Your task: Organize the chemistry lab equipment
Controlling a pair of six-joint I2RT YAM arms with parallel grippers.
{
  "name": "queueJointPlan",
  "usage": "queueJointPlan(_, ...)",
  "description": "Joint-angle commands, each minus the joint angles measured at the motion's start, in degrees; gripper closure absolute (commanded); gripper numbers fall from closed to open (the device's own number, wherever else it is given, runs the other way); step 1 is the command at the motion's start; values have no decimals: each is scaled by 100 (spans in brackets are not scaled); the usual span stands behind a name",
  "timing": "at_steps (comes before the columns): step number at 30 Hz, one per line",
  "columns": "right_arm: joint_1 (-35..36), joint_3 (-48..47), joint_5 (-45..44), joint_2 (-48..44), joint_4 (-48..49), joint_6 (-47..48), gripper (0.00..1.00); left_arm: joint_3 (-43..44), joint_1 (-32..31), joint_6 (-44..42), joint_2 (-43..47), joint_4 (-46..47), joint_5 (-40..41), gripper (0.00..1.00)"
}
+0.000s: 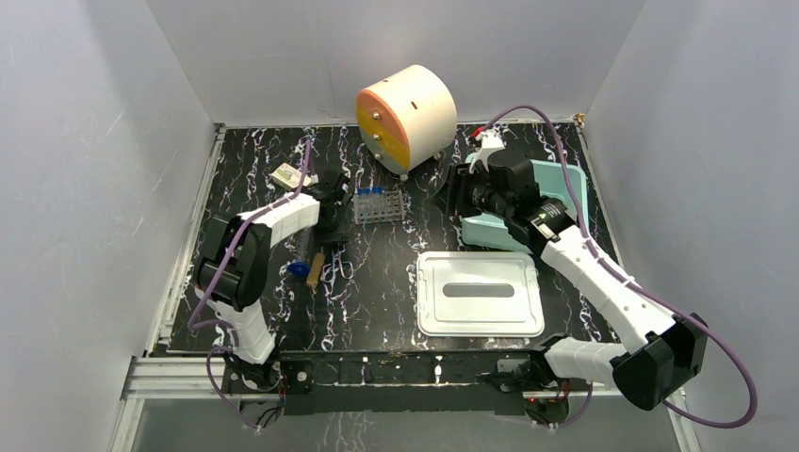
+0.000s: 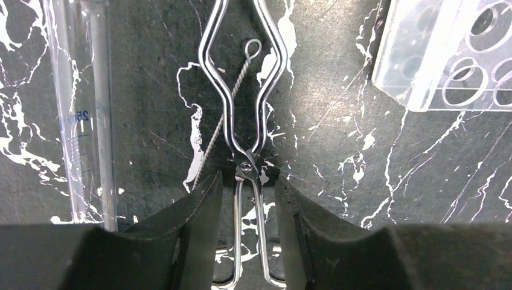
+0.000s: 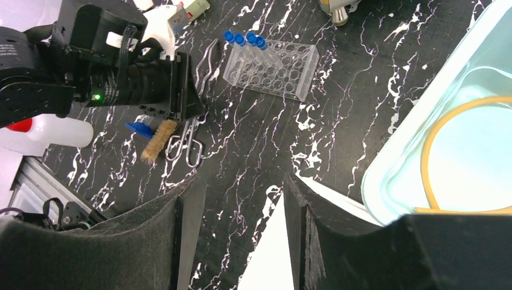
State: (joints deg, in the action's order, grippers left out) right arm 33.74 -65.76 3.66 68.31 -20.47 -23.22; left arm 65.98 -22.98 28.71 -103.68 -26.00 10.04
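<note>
White-walled robot lab cell; tube rack (image 1: 379, 206); tongs (image 2: 246, 171)

Clear tube rack (image 3: 272, 63) with upright blue-capped tubes (image 3: 244, 39); metal tongs (image 2: 246, 171) flat nearby.

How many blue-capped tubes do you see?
4 tubes. All stand side by side in one row along one end of the rack. None of the rack is hidden under the left arm.

Only readable text: blue print running sideways on the glass cylinder (image 2: 84, 121) in my left wrist view, looks like "25ml". Graduation lines next to it are too faint to read. Label on the small box (image 1: 287, 175) is too small.
</note>
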Motion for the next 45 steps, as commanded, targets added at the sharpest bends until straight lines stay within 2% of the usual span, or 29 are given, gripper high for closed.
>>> queueJointPlan(1, 7, 85, 108, -224, 303, -130, 42, 181, 44, -292, -223, -95, -75, 66)
queueJointPlan(4, 9, 108, 136, -354, 320, -199, 42, 214, 40, -401, -261, -128, -211, 70)
queueJointPlan(8, 10, 161, 67, -556, 355, -218, 41, 221, 38, -447, -246, -181, -242, 82)
queueJointPlan(11, 10, 177, 66, -596, 306, -220, 41, 238, 42, -475, -142, -254, -213, 87)
queueJointPlan(23, 10, 229, -41, -559, 244, -288, 40, 393, 39, -419, 864, -462, -493, 95)
queueJointPlan(32, 48, 341, 602, -238, 250, -419, 41, -64, 44, 151, 1943, -476, -1211, 95)
queueJointPlan(35, 551, 267, 79, -30, 280, -626, 42, -236, 41, 574, 2275, -381, -1608, 95)
queueJointPlan(39, 1443, 348, -310, 320, 873, -871, 39, -448, 38, 1234, 2658, -189, -2099, 95)
queueJointPlan(45, 1878, 197, -25, 1128, 1189, -1287, 31, -621, 47, 1706, 3094, -42, -2415, 94)
